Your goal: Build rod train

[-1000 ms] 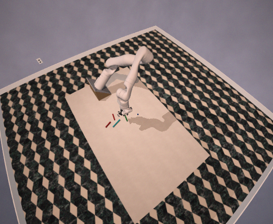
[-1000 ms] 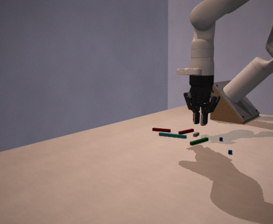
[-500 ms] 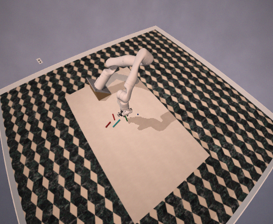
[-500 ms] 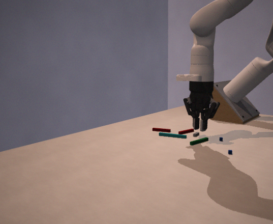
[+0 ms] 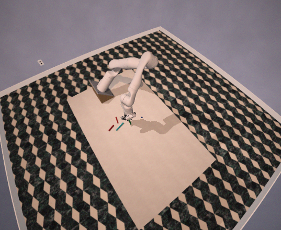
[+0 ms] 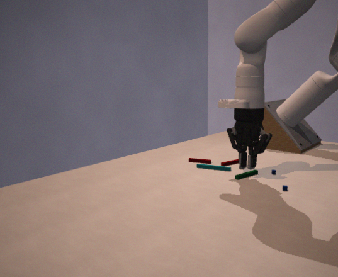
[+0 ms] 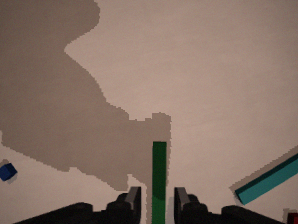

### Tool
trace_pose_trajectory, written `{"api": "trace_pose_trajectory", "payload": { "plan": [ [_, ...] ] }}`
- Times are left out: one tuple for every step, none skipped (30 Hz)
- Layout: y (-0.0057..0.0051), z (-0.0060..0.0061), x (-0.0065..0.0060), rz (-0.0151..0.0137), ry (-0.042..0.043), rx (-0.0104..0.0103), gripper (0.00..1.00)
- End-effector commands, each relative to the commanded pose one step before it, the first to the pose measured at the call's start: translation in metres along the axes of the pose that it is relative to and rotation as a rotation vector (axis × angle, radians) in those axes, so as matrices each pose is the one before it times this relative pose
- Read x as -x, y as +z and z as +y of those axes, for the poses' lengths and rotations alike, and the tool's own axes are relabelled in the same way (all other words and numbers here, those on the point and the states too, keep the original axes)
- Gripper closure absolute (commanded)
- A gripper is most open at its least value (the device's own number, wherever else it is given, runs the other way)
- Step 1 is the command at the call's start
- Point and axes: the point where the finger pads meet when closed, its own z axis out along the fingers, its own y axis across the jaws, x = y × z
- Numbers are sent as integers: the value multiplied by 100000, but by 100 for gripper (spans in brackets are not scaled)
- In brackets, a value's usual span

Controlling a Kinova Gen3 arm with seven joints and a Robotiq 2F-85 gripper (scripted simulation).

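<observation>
While the gripper [image 7: 155, 206] hangs low at the bottom centre of the wrist view, jaws part-open astride the green rod [image 7: 159, 177] and gripping nothing, the step is grasping it. Next it should close, then carry the rod to a blue cube [image 6: 285, 187], lying right of centre in the exterior view.

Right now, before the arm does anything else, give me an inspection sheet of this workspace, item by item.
Surface: beige table, crossed by the arm's shadow.
Job's things: green rod lying flat; two blue rods off to its side, apart from it and from each other. No train yet.
Clutter: turquoise rod and two red rods, all flat and clear of the green rod.
Grippers: gripper low over the green rod's near end, its fingers set narrowly apart on either side with a gap each side; holding nothing.
Cables: nothing seen.
Surroundings: wedge-shaped arm mount on the table, checkered floor, wall socket.
</observation>
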Motion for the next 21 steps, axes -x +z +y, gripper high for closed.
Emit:
{"api": "trace_pose_trajectory", "payload": {
  "plan": [
    [289, 76, 86, -264, 166, 11, 76],
    [73, 2, 1, 0, 0, 0, 76],
    [64, 1, 1, 0, 0, 0, 76],
    [56, 1, 1, 0, 0, 0, 76],
    [47, 1, 1, 0, 0, 0, 76],
    [39, 1, 1, 0, 0, 0, 76],
    [32, 1, 1, 0, 0, 0, 76],
    [0, 0, 0, 0, 0, 0, 76],
    [0, 0, 0, 0, 0, 0, 76],
    [25, 1, 0, 0, 0, 0, 76],
    [19, 0, 0, 0, 0, 0, 76],
    [13, 0, 0, 0, 0, 0, 76],
    [8, 0, 0, 0, 0, 0, 76],
    [4, 0, 0, 0, 0, 0, 76],
    [2, 0, 0, 0, 0, 0, 76],
    [0, 0, 0, 0, 0, 0, 76],
    [0, 0, 0, 0, 0, 0, 76],
    [0, 0, 0, 0, 0, 0, 76],
    [0, 0, 0, 0, 0, 0, 76],
    [0, 0, 0, 0, 0, 0, 76],
    [0, 0, 0, 0, 0, 0, 76]
  ]
}}
